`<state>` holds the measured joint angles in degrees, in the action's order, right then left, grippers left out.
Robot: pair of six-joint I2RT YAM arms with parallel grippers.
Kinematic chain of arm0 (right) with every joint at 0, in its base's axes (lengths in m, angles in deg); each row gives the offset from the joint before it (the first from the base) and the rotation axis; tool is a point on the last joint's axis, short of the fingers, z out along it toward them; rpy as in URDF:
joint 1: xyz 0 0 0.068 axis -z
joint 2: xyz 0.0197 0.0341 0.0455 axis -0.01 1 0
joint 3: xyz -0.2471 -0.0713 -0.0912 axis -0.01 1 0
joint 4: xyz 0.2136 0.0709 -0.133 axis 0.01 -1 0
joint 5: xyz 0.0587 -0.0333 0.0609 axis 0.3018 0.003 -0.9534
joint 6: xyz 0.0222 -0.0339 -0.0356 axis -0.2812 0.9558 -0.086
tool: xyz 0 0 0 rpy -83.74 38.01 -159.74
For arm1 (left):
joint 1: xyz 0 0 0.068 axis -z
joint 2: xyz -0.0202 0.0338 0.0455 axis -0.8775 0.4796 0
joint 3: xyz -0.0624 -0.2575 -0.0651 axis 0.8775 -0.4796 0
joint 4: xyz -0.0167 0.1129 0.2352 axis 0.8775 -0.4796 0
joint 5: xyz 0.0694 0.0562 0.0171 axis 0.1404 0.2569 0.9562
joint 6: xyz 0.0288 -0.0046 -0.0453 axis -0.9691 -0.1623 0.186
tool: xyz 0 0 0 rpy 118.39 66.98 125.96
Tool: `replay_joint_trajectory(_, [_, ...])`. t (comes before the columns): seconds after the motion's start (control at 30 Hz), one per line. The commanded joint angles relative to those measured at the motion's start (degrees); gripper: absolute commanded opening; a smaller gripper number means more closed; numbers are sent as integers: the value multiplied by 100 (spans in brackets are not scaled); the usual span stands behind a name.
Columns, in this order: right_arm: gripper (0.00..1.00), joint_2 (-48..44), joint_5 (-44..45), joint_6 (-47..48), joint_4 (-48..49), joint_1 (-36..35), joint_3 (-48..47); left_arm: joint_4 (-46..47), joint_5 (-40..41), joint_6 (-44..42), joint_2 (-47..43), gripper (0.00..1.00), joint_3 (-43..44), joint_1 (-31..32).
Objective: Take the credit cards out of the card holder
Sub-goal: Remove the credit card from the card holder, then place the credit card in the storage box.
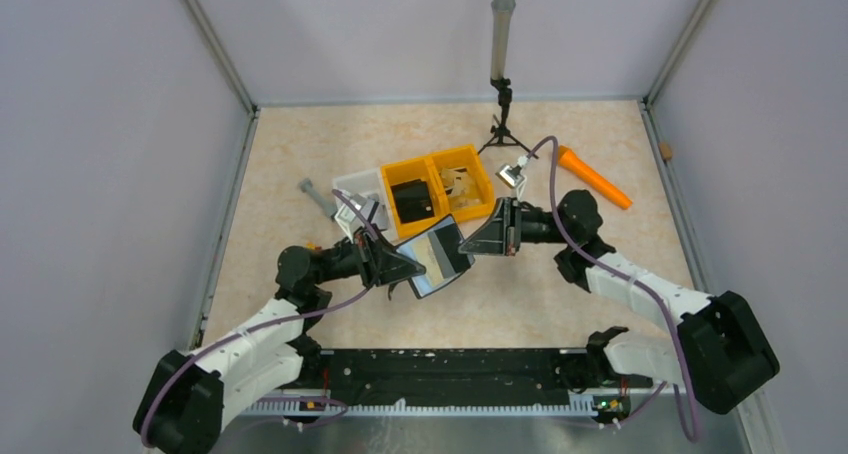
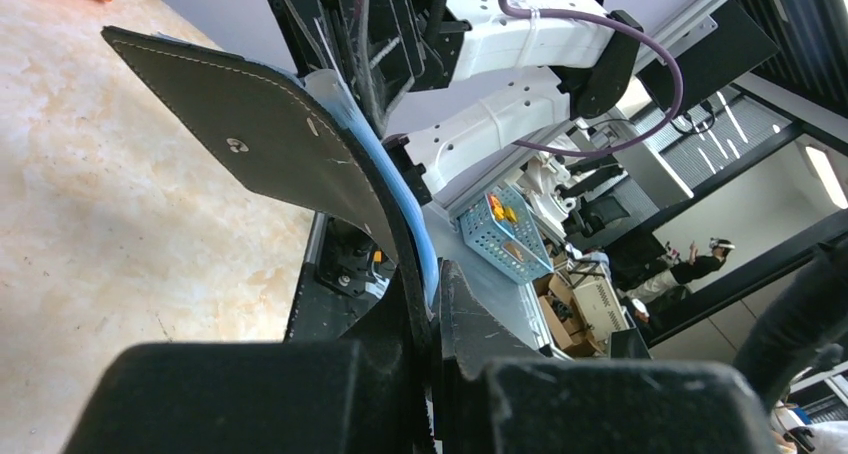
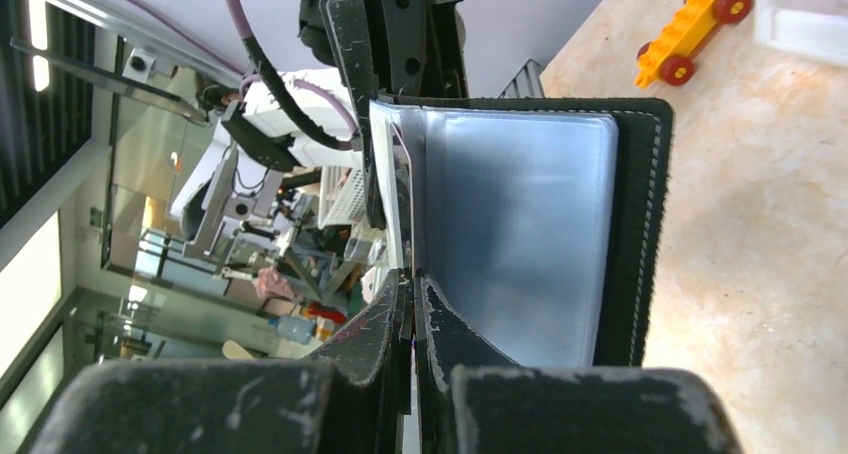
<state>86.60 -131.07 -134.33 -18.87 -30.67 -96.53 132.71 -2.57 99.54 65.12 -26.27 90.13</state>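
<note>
In the middle of the table (image 1: 300, 144), lifted clear of the surface, the card holder (image 1: 440, 256) is hanging open between the two arms, its pale grey-blue lining facing up toward the overhead camera and its black stitched outside facing down and away. The left gripper (image 1: 415, 271) is gripping it from the left side: its fingers are pressed almost together on the edge of the black cover, with the blue lining showing in the fold just above them. The right gripper (image 1: 465, 246) is reaching in from the right at the holder's far corner, and its fingers are closed tight on a thin white layer running along the inner edge beside the clear card sleeve; I cannot tell whether that layer is one of the cards or only a leaf of the holder. No card face is showing plainly in any view. Just behind the holder a yellow two-part bin (image 1: 432, 174) is sitting, with a black blocky item (image 1: 412, 199) lying in its left compartment. An orange cone-shaped piece (image 1: 593, 177) is lying well off to the right, and a yellow toy car (image 3: 690, 29) is standing on the table beyond the holder in the right wrist view.
</note>
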Motion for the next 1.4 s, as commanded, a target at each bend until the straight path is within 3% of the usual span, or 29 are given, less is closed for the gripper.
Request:
replay_joint_trajectory(0.0, [0,-39,-212,258,140,296,24,378,-276,118,-263,0,-79,-86])
replay_joint_trajectory(0.13, [0,69,-454,337,166,319,-42,409,-523,268,-415,0,-46,-132])
replay_joint_trajectory(0.23, [0,-10,-411,606,-198,418,-100,-315,-481,-23,-746,0,40,-202])
replay_joint_trajectory(0.3, [0,-130,-247,805,-535,572,-74,-1328,-285,-516,-1138,0,132,-259])
replay_joint_trajectory(0.43, [0,-289,241,1287,-1275,804,-69,-4844,936,-2275,-1885,0,747,-341])
replay_joint_trajectory(0.5, [0,-337,704,1890,-2116,811,-243,-5615,1370,-2779,-2019,0,1000,-376])
replay_joint_trajectory(0.67, [0,-401,2089,2967,-3380,611,-792,-6320,2324,-3008,-2323,0,1253,-434])
replay_joint_trajectory(0.83, [0,155,4082,4738,-4559,-596,-1776,-7544,4387,-3419,-2785,0,1698,-441])
replay_joint_trajectory(1.0, [0,904,5117,6302,-3829,-1528,-2155,-8926,5839,-3504,-2439,0,2569,-436])
replay_joint_trajectory(1.13, [0,1863,5598,7547,-3685,-1792,-2804,-9214,6585,-3418,-2528,0,2698,-436])
replay_joint_trajectory(1.37, [0,3285,6561,9396,-3510,-1912,-3863,-9385,6965,-3490,-2760,0,2760,-436])
